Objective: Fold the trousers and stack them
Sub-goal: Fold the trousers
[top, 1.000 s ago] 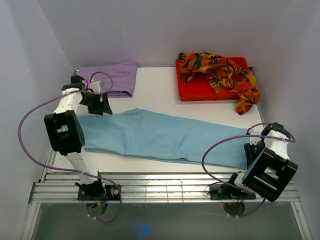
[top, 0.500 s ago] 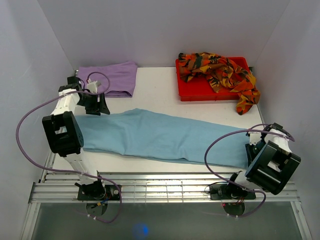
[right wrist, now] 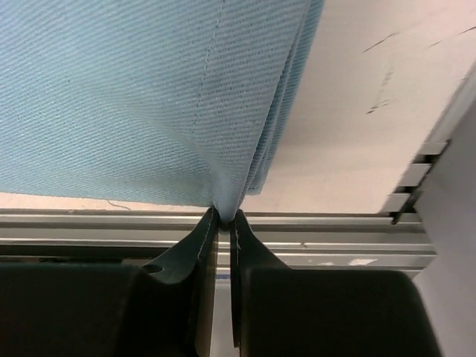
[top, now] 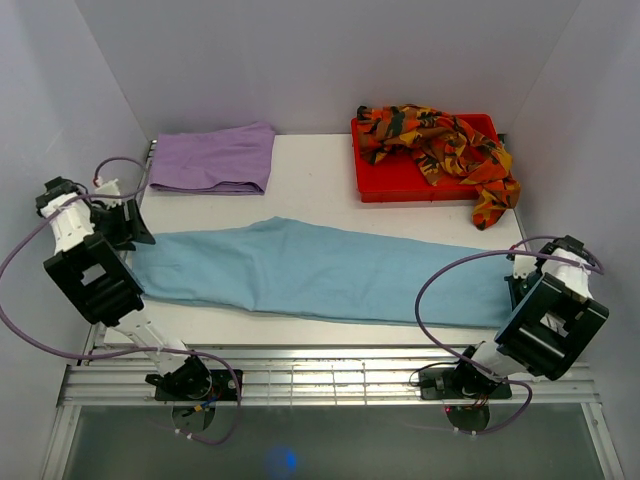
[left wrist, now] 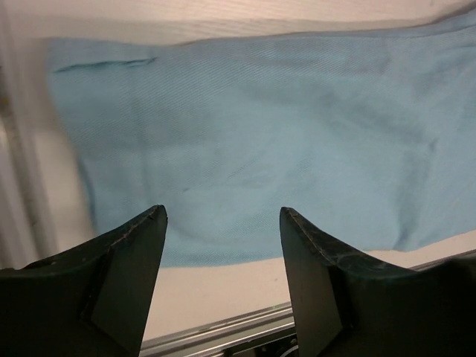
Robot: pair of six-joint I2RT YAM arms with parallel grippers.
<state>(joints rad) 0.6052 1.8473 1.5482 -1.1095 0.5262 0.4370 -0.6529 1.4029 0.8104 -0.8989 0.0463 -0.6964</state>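
The light blue trousers (top: 320,272) lie stretched flat across the table from left to right. My right gripper (top: 517,288) is shut on their right end; the right wrist view shows the cloth (right wrist: 149,97) pinched between the fingertips (right wrist: 207,227). My left gripper (top: 133,228) is open and empty by the trousers' left end; in the left wrist view the cloth (left wrist: 253,126) lies flat beyond the spread fingers (left wrist: 141,245). The lilac trousers (top: 213,158) lie folded at the back left. The patterned orange-red-black trousers (top: 440,140) lie bunched on a red tray (top: 385,180).
White walls close in the table on three sides. A metal rail (top: 330,375) runs along the near edge, also visible in the right wrist view (right wrist: 335,238). The patterned trousers hang over the tray's right side onto the table.
My left gripper has swung left and outward, away from the lilac trousers, to the table's left edge. The blue trousers now lie straighter and flatter. My right gripper has shifted slightly right.
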